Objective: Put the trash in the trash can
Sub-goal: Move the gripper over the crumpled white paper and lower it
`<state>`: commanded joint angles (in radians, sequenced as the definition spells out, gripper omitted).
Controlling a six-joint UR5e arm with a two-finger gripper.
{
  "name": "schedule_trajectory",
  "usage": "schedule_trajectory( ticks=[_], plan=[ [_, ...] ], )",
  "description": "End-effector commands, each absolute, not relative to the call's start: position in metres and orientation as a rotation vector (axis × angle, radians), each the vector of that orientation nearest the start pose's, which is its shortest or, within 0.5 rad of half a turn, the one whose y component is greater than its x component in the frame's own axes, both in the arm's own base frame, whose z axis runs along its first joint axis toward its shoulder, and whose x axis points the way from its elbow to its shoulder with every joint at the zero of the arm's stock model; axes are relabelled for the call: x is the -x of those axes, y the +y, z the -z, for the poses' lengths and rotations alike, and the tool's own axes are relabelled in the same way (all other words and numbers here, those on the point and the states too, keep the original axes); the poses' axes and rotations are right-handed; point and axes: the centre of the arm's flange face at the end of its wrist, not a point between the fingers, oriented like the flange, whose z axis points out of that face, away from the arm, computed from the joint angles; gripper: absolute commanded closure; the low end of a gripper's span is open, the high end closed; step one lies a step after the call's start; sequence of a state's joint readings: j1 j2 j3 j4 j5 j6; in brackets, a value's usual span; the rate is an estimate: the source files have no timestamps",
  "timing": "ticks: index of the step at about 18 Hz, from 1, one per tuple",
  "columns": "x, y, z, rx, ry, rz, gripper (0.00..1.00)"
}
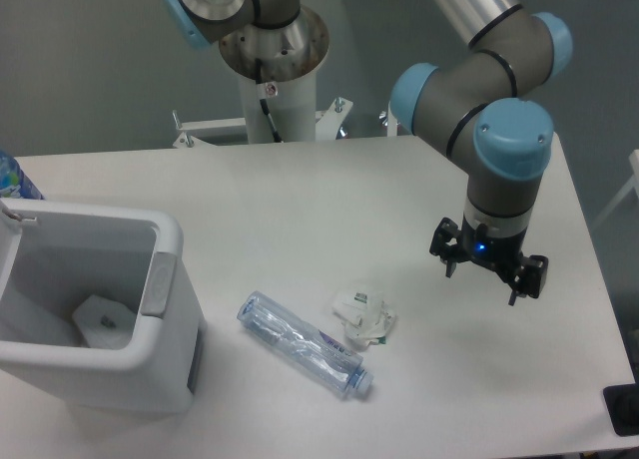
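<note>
Trash is not yet binned: I see bottle (304, 344) and wrapper (362, 314) lying on the table (300, 200) beside the trash can (90, 309), gripper (488, 270) fingers spread, empty.

We see a clear crushed plastic bottle (303, 343) with a blue-white label lying on its side on the white bench (300, 200), cap toward the front. Just beside it lies a small crumpled white wrapper (362, 313) with green print. Left stands an upright, boxy white-grey plastic bin (165, 279).
</note>
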<state>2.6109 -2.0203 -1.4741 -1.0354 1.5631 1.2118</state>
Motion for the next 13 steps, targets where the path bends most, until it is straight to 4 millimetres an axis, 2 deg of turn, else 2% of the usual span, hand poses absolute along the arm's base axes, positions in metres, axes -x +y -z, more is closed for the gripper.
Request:
schedule_trajectory(
  ticks=[5, 10, 12, 13],
  plan=[
    [0.499, 0.46, -0.328, 3.029, 0.284, -0.224, 0.0],
    [0.463, 0.467, -0.292, 3.003, 0.339, -0.238, 0.0],
    [0.447, 0.468, -0.269, 3.001, 0.362, -0.231, 0.0],
    [0.442, 0.469, -0.265, 2.991, 0.369, -0.247, 0.0]
  ],
)
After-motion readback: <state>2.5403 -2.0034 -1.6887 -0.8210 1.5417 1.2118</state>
